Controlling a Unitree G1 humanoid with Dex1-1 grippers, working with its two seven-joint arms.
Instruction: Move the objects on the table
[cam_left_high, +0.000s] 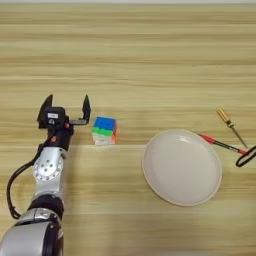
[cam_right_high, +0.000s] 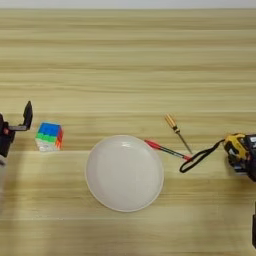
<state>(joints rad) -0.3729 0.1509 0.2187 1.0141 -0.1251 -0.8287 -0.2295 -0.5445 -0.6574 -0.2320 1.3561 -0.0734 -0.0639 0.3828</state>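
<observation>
My left gripper (cam_left_high: 66, 107) stands open at the left of the table (cam_left_high: 130, 60), just left of the multicoloured puzzle cube (cam_left_high: 104, 130) and apart from it, with nothing between its fingers. The amber-handled screwdriver (cam_right_high: 176, 129) and the red-and-black pen (cam_right_high: 165, 149) lie side by side to the right of the middle. The yellow-and-black tape measure (cam_right_high: 239, 149) sits at the far right, its black strap (cam_right_high: 200, 157) looping toward the pen tip. My right gripper (cam_right_high: 251, 169) shows only as a dark shape at the right edge, against the tape measure.
An empty white plate (cam_right_high: 124, 172) lies at the front middle, between the cube and the pen. The pen's tip reaches close to the plate's upper right rim.
</observation>
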